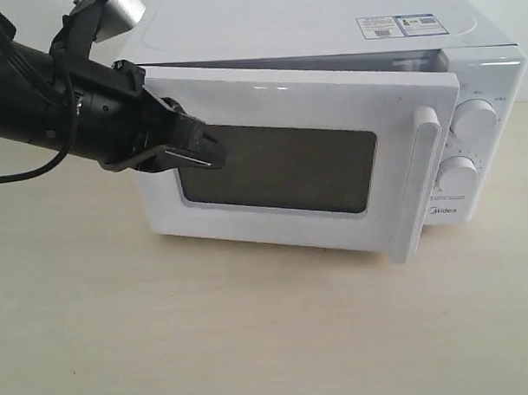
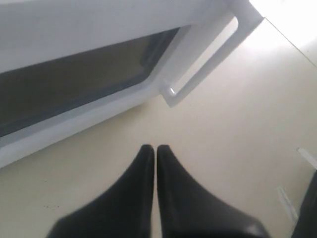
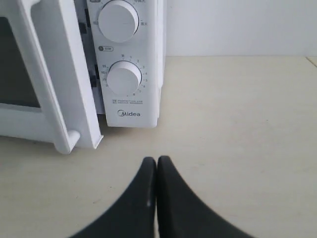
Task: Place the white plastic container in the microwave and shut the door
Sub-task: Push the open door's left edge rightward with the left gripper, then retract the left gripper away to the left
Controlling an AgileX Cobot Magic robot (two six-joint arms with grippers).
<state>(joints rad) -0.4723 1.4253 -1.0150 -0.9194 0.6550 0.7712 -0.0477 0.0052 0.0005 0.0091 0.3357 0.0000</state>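
Observation:
The white Midea microwave [image 1: 310, 31] stands at the back of the table, two round knobs [image 1: 475, 119] on its right panel. Its door [image 1: 269, 102] with the dark window [image 1: 280, 169] and white bar handle [image 1: 417, 183] stands nearly closed, a narrow gap left at the handle side. My left gripper [image 1: 212, 154] is shut with nothing in it, its tips in front of the door, clear of its face. In the left wrist view the gripper [image 2: 155, 148] points past the door [image 2: 89, 29]. My right gripper [image 3: 157, 161] is shut and empty over the table, near the knob panel [image 3: 124, 79]. The white plastic container is hidden.
The pale wooden tabletop [image 1: 251, 328] spreads out in front of the microwave. A black cable [image 1: 20, 176] hangs from the left arm. A white wall [image 3: 237, 25] rises behind the table.

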